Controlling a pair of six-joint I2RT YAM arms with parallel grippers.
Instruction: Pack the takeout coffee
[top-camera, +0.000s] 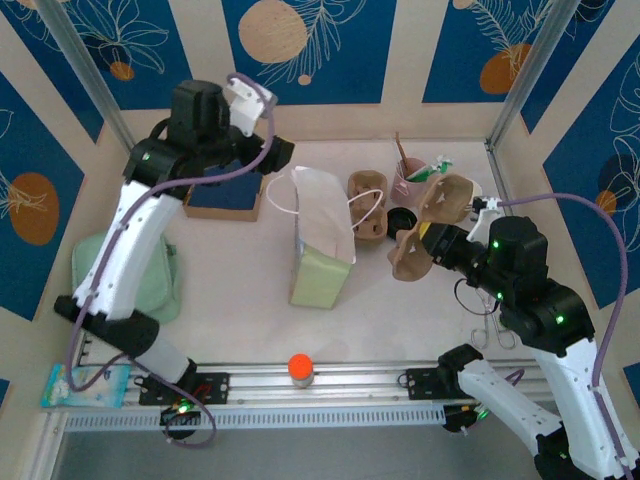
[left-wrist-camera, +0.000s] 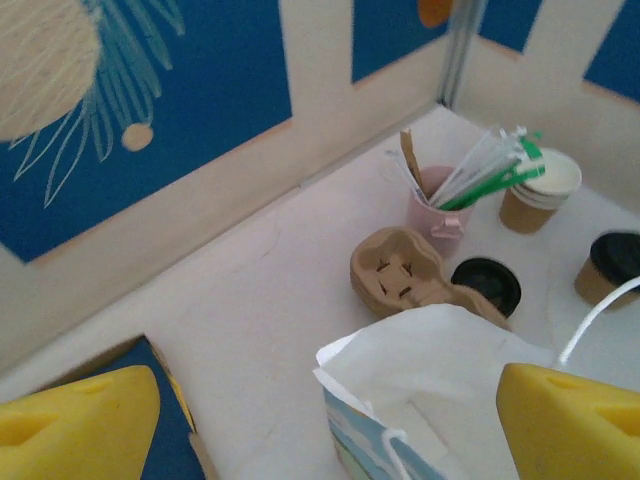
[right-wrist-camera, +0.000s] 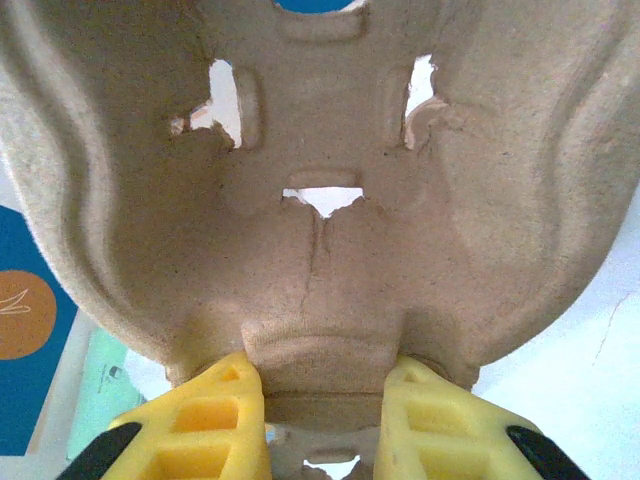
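Top external view: paper bag (top-camera: 322, 250) stands upright on the surface (top-camera: 230, 290), mouth up for loading.
Right hand (right-wrist-camera: 325, 400): clamped on the cup carrier (right-wrist-camera: 320, 150) rim, lifted beside the bag, probably for insertion.
Left hand (left-wrist-camera: 325, 430): spread wide, empty, above the bag's mouth.
Lidded cup (left-wrist-camera: 610, 265): to the right of the bag, unpacked.

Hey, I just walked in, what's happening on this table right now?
The right gripper is clamped on the edge of a brown moulded-pulp cup carrier and holds it tilted, beside a white and green paper bag. The left gripper hangs open above the bag's mouth, gripping nothing. A second pulp carrier, paper coffee cups and a pink cup of straws sit on the table to the right of the bag. I can't see inside the bag.
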